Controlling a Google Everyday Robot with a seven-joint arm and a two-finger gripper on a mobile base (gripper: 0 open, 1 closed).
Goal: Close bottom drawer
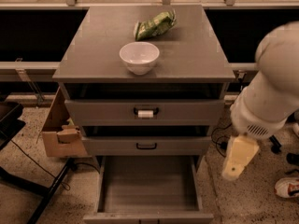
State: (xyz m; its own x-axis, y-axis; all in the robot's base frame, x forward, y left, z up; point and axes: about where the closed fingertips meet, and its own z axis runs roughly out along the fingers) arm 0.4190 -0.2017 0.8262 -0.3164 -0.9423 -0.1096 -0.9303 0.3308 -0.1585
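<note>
The bottom drawer of the grey cabinet is pulled far out. Its grey inside is bare, and its front panel lies at the lower edge of the view, with the handle out of sight. My gripper, a cream-coloured end on the thick white arm, hangs to the right of the open drawer, above the floor and apart from it. Above it, the middle drawer with a plain black handle and the top drawer with a white-tagged handle both stand slightly out.
A white bowl and a green bag sit on the cabinet top. A cardboard box stands left of the cabinet. Cables and a shoe lie on the floor at right. A black stand is at the lower left.
</note>
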